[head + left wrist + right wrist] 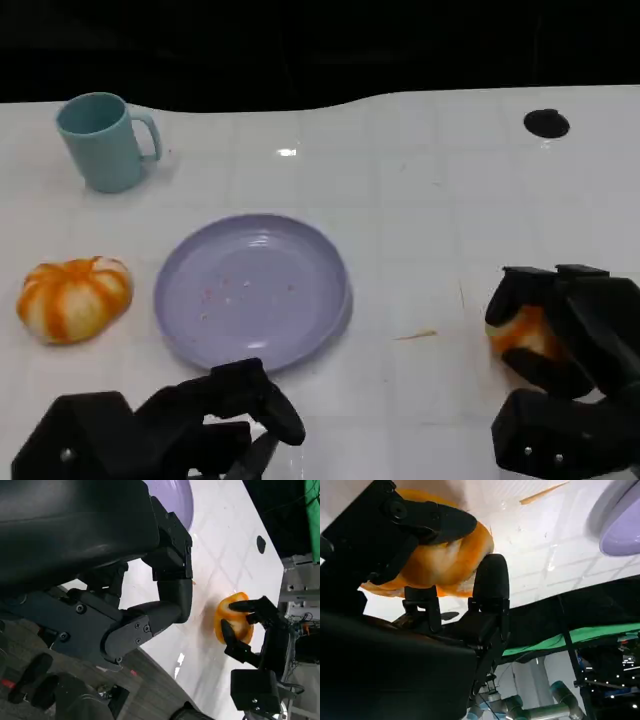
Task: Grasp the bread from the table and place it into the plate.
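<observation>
The left hand (170, 430) hovers low at the table's near edge, fingers curled, grasping nothing. The right hand (565, 350) clasps an orange bread (525, 335) right of the purple plate (252, 290). A second bread (75, 298) lies left of the plate, a teal mug (100, 140) beyond.

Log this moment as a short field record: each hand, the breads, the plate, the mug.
right hand: fingers wrapped around a bread, at the table's right
left hand: near the table's front edge, holds nothing
other bread: on the table, left of the plate, untouched
plate: purple, centre, no bread in it
mug: teal, upright, far left
</observation>
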Controlling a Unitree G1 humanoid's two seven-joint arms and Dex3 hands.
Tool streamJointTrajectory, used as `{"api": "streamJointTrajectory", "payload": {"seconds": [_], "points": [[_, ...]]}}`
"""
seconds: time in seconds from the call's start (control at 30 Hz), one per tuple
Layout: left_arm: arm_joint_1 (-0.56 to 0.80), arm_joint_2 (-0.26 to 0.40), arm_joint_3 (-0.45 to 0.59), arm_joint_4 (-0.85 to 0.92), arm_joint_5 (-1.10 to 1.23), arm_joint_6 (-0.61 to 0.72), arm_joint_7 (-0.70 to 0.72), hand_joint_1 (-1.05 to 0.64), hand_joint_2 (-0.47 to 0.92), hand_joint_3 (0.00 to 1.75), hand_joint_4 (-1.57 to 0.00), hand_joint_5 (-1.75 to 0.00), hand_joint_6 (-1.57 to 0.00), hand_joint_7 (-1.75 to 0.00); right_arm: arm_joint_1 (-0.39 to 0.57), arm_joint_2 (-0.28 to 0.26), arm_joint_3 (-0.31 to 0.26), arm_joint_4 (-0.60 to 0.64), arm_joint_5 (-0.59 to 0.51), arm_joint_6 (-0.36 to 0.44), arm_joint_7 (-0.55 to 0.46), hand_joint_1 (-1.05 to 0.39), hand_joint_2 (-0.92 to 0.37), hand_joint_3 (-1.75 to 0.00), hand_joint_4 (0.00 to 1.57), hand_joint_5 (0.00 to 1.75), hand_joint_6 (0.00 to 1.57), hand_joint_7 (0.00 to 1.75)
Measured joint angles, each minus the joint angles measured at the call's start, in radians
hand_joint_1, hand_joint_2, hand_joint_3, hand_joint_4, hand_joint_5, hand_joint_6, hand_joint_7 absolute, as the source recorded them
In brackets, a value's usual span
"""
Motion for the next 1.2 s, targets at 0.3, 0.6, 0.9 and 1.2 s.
{"api": "streamJointTrajectory", "payload": {"seconds": [0.3, 0.6, 0.9, 1.2], "points": [[0.007, -0.006, -0.010, -0.001, 0.001, 0.001, 0.000, -0.38, 0.79, 0.76, -0.71, -1.75, -0.58, -1.55, 0.000, 0.008, -0.003, -0.067, 0.037, -0.009, 0.006, -0.07, -0.38, -1.04, 0.94, 1.75, 0.72, 1.73], [0.004, -0.013, -0.029, 0.000, 0.005, -0.003, 0.007, -0.34, 0.77, 0.81, -0.73, -1.75, -0.60, -1.56, -0.092, 0.120, 0.072, -0.072, 0.045, -0.033, 0.032, -0.12, -0.30, -1.23, 0.96, 1.75, 0.73, 1.75], [0.005, -0.014, -0.052, 0.007, 0.018, -0.017, 0.010, -0.36, 0.74, 0.84, -0.74, -1.75, -0.60, -1.58, -0.198, 0.245, 0.135, 0.027, 0.052, -0.026, 0.049, -0.12, -0.29, -1.32, 0.96, 1.75, 0.72, 1.75], [0.008, -0.014, -0.061, 0.006, 0.035, -0.015, 0.011, -0.34, 0.73, 0.88, -0.74, -1.75, -0.60, -1.60, -0.318, 0.384, 0.192, 0.191, 0.088, -0.025, 0.071, -0.14, -0.38, -1.24, 0.91, 1.75, 0.67, 1.75]]}}
